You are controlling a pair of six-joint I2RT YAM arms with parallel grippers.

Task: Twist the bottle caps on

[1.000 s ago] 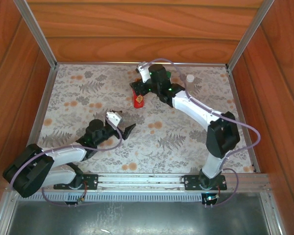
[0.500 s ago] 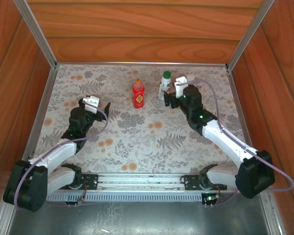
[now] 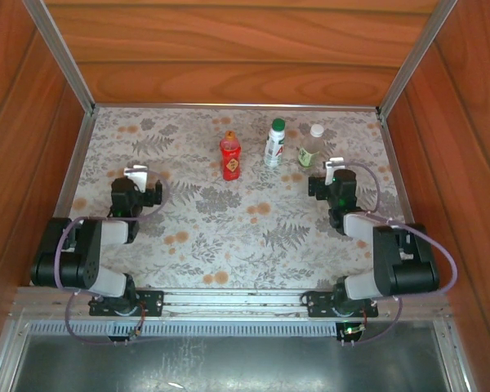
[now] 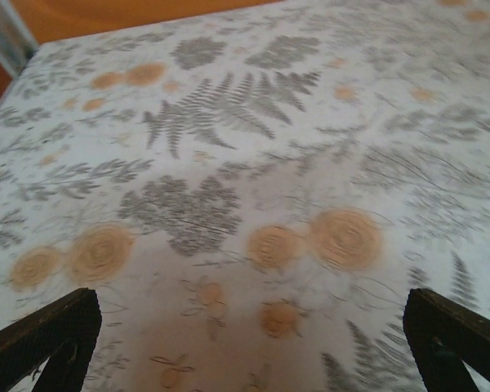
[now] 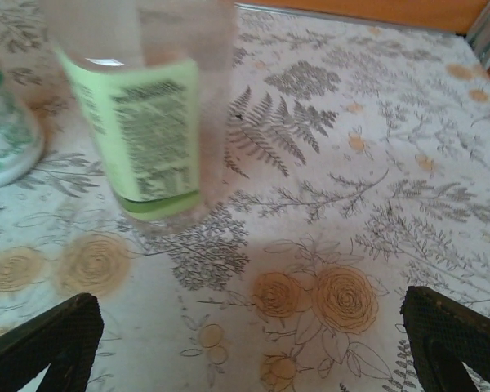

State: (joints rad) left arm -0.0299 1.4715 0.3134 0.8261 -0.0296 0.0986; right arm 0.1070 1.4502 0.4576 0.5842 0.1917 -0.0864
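- The left claw is standing spread wide and released, gripping nothing. Its dark fingers are hanging over the surface.
- The right claw is likewise gaping fully and touching nothing. The clear bottle is standing just ahead of it, apart from both fingers.
- The surface is wearing a matt printed cloth of grey ferns and orange roses on a pale ground.
- Three bottles are standing upright in a row at the far middle of the surface. The red bottle is standing on the left, the white bottle in the middle and the clear bottle on the right.
- Each bottle is carrying a small round cap: the orange-red cap on the red bottle, the green cap on the white bottle, and the white cap on the clear bottle.
- The clear bottle is showing see-through plastic and a pale green label with dark print, and is looking blurred in the right wrist view.
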